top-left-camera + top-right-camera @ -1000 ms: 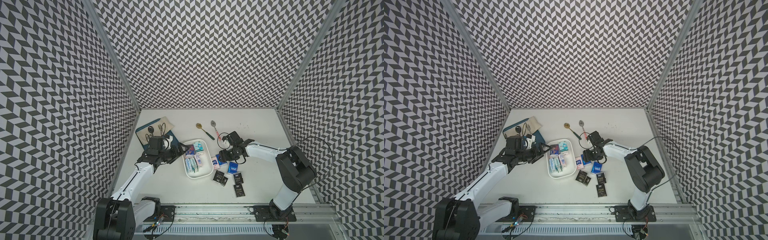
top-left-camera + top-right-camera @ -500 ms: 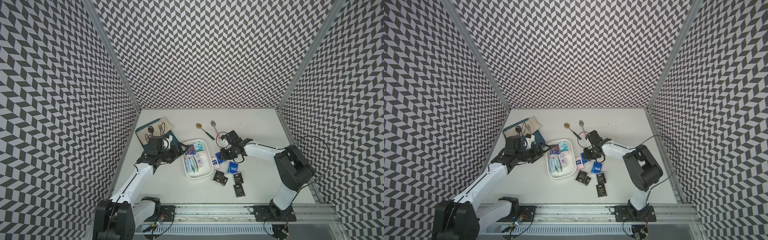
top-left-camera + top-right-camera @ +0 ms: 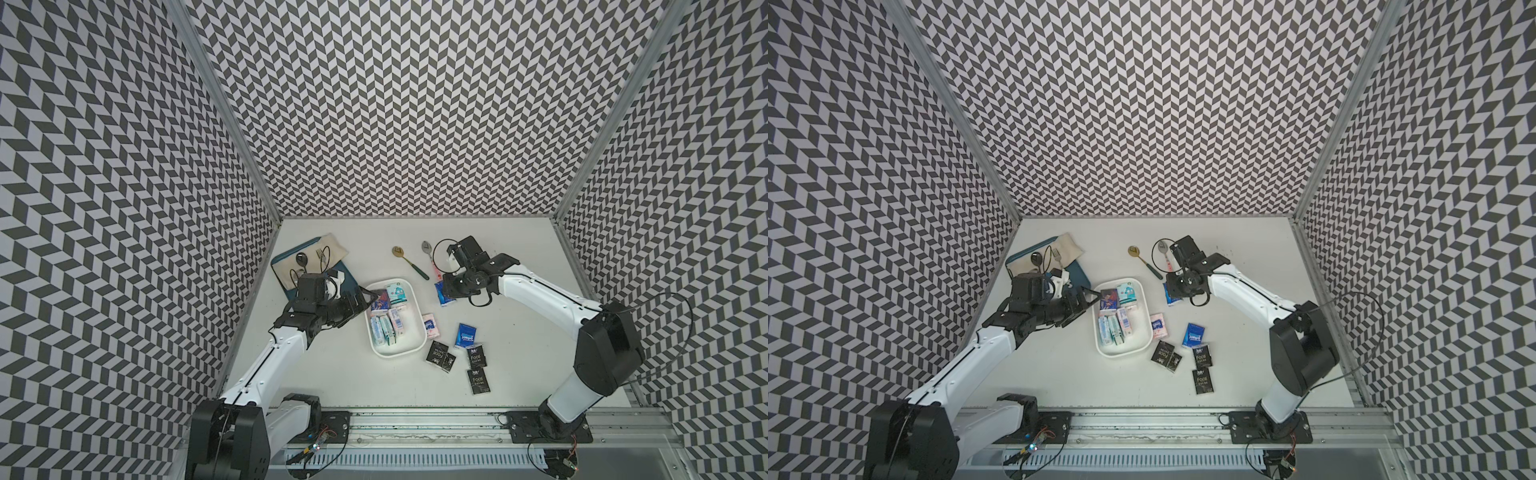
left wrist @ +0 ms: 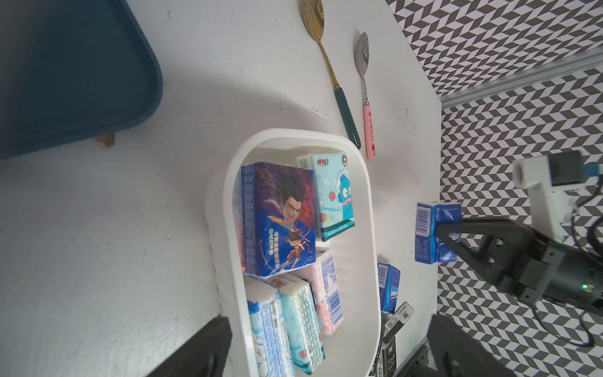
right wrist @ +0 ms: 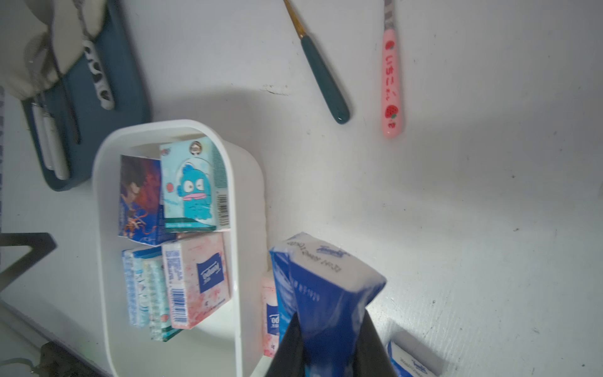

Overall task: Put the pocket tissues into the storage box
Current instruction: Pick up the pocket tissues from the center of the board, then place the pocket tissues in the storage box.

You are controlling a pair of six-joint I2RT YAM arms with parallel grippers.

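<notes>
The white storage box (image 3: 409, 334) (image 3: 1138, 337) (image 4: 228, 228) (image 5: 238, 261) sits mid-table and holds several pocket tissues. My right gripper (image 3: 446, 290) (image 5: 329, 326) is shut on a blue packet (image 3: 444, 296) (image 3: 1170, 296) (image 4: 434, 235) (image 5: 323, 284), held off the table just right of the box. My left gripper (image 3: 365, 301) (image 4: 326, 359) hovers open and empty at the box's left rim. Loose on the table lie a pink-white packet (image 3: 431, 325), a blue one (image 3: 466, 334) and four black "Face" ones (image 3: 440, 356).
A teal tray (image 3: 345, 279) with a beige cloth and cutlery lies at the back left. A gold spoon with a green handle (image 3: 409, 262) and a silver spoon with a pink handle (image 4: 368, 130) lie behind the box. Patterned walls enclose three sides.
The right gripper has closed on the blue packet, raised it and drawn it slightly back. The left arm has stayed put.
</notes>
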